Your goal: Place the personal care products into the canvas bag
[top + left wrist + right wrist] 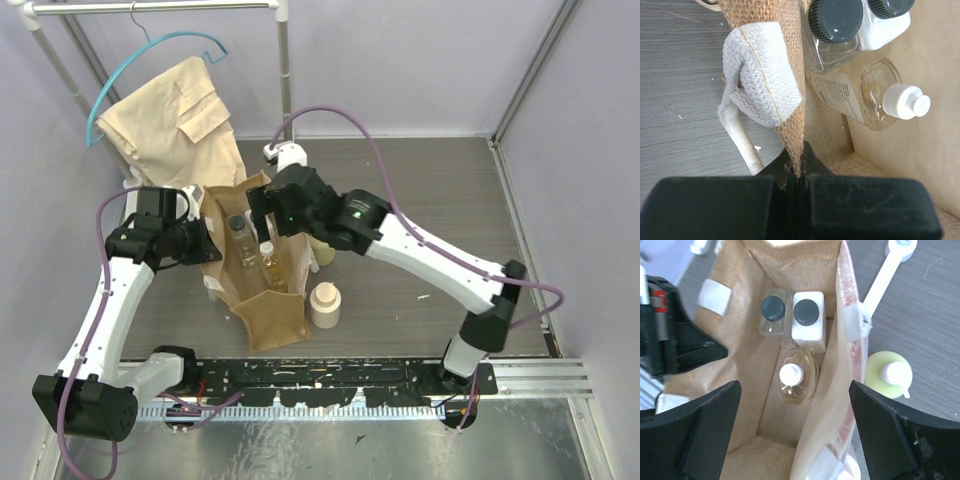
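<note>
The canvas bag (268, 315) is tan-brown with a coarse, open weave, and one of its walls carries faint red print. Its strap patch (762, 75) is off-white with a ribbed knit pattern. The clear bottle (773, 322) has a dark grey cap, as does the white bottle (808, 332). The amber bottle (799, 385) is pale gold with a white cap. The yellow-green bottle (879, 371) has a white top. The squat bottle (324, 303) is cream. The tabletop (430, 190) is grey-brown with wood grain. The left end effector (796, 162) is black.
</note>
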You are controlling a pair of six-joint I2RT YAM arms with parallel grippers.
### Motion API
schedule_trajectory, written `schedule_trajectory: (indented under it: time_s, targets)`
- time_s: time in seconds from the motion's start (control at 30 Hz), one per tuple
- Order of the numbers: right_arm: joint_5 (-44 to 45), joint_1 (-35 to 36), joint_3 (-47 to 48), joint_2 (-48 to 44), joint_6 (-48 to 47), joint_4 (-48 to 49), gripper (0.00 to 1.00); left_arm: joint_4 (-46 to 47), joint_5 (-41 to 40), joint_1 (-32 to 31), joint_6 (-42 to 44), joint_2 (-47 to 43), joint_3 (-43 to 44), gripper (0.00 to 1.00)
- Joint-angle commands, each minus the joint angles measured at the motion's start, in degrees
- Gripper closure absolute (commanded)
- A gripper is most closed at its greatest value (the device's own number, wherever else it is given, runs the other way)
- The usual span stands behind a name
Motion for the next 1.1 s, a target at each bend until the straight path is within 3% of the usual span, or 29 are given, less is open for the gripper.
schedule_trajectory:
  time_s: [0.0,0.3,0.6,1.07]
  targets:
    - [2.70,0.34,-3.86,-6.80,0.45,1.48,0.05,-0.85,0.11,-0.16,0.44,0.95,-0.48,1.00]
    - [13.06,0.34,-17.06,-17.93,6.31,-7.69,0.03,-0.71,0.13,-0.16,0.41,1.14,-0.57,1.00]
    - [11.82,0.34,-31.13,-27.36,13.71,-9.48,0.03,-0.92,0.13,-0.16,0.30,0.86,-0.40,1.00]
    - [3.14,0.35,-38.45,-26.91,16.17,-2.54,0.03,-1.17,0.13,-0.14,0.69,0.85,-0.22,1.00]
